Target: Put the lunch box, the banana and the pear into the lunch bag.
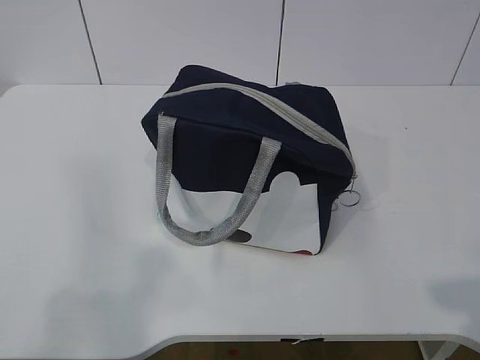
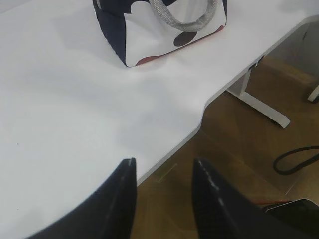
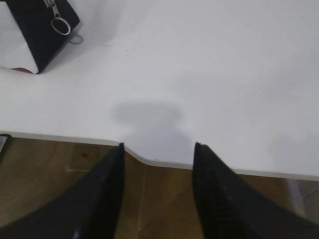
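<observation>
Currently the lunch bag stands upright on the table, zipper drawn across the top with its ring pull hanging at one end. Left gripper: jaws parted, nothing held, poised over the table edge with the bag well ahead. Right gripper: likewise parted and empty, bag ahead to its left. Lunch box, banana and pear are not visible; presumably they are inside, since the bag is shut.
</observation>
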